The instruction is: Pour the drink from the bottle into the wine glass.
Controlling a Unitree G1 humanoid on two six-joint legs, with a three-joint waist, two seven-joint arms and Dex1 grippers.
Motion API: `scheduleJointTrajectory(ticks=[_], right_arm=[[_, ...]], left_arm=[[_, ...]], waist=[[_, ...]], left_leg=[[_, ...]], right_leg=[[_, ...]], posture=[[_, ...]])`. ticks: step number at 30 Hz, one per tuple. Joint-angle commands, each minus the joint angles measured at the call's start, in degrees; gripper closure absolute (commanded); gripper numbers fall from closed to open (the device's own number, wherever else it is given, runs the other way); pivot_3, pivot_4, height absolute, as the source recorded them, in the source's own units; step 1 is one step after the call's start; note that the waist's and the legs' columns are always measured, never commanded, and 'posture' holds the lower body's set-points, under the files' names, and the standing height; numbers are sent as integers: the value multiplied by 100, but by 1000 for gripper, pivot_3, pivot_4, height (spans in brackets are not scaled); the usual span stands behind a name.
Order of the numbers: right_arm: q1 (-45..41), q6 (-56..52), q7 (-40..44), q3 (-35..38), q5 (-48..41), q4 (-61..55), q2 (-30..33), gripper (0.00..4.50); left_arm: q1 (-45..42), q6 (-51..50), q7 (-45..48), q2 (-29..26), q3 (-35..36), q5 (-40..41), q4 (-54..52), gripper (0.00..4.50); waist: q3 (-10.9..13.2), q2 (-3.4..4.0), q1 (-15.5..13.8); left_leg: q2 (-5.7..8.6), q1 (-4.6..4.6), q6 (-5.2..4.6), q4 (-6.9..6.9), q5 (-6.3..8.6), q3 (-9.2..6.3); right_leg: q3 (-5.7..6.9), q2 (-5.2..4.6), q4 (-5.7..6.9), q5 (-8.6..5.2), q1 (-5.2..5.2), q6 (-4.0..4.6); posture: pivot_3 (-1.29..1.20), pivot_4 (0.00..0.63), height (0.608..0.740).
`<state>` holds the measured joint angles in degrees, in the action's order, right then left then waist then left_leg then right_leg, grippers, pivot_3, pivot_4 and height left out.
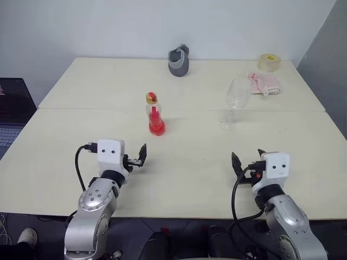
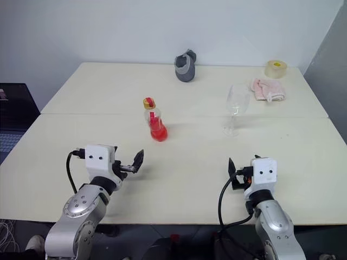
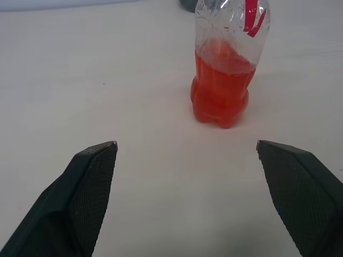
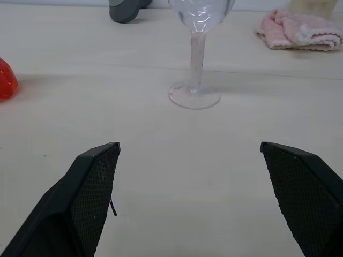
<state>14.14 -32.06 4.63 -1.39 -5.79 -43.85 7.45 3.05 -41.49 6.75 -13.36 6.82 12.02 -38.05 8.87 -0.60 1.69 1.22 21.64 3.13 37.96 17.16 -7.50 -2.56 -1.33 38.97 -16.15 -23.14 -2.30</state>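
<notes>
Black fingers come first, nearest to us: our left gripper (image 1: 142,155) hovers over the front of the pale desk (image 1: 190,173) with its fingers spread wide and nothing between them, and our right gripper (image 1: 246,161) hangs the same way, fingers wide and empty.

Straight ahead of the left fingers (image 3: 88,184), and a little toward the middle of the desk, stands the bottle (image 1: 155,114). It is upright, so its long axis runs vertical, with the cap still on top and the drink (image 3: 221,93) filling only its lower part. We judge the left arm the nearer one to it, and the fingers, pointing roughly level, already face its side; a forward reach with a slight inward drift should bring them around its body.

Ahead of the right fingers (image 4: 91,187) stands the wine glass (image 1: 235,103), also upright on its round foot, well apart from the bottle and empty as far as we can tell.

Farther back lie a pink cloth (image 1: 264,83), a roll of tape (image 1: 269,62) and a grey jug-like object (image 1: 179,60) near the wall.
</notes>
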Motion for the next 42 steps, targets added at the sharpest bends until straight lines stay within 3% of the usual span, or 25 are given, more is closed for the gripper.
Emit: scheduleJointTrajectory(ticks=[1, 28, 36, 42], right_arm=[[-51, 28, -25, 62, -38, -195, -19, 0], [-140, -38, 51, 110, -71, -197, 30, 0], [-694, -117, 853, 354, -717, 130, 503, 0], [-1290, -112, 2162, 518, -2100, 288, 941, 0]], left_arm=[[-105, -112, -58, 35, -7, 62, -301, 39], [-274, 57, -74, 65, -17, 74, -82, 39], [-866, 696, 208, -102, -107, -77, 1080, 39], [-1460, 1155, 358, -183, -197, -201, 1992, 39]], waist=[[0, 0, 0], [0, 0, -1], [0, -1, 0], [1, -2, 3]], left_leg=[[0, 0, 0, 0, 0, 0], [0, 0, 3, 0, -2, 0], [4, -1, 19, 2, -11, 16], [4, 1, 3, 1, -3, 17]], right_leg=[[0, 0, 0, 0, 0, 0], [0, 0, 0, 0, 0, 0], [1, 2, 1, 0, 2, 1], [3, 2, 1, 1, 1, 1]], posture=[[0, 150, 740], [0, 150, 740], [0, 150, 740], [0, 150, 740]])
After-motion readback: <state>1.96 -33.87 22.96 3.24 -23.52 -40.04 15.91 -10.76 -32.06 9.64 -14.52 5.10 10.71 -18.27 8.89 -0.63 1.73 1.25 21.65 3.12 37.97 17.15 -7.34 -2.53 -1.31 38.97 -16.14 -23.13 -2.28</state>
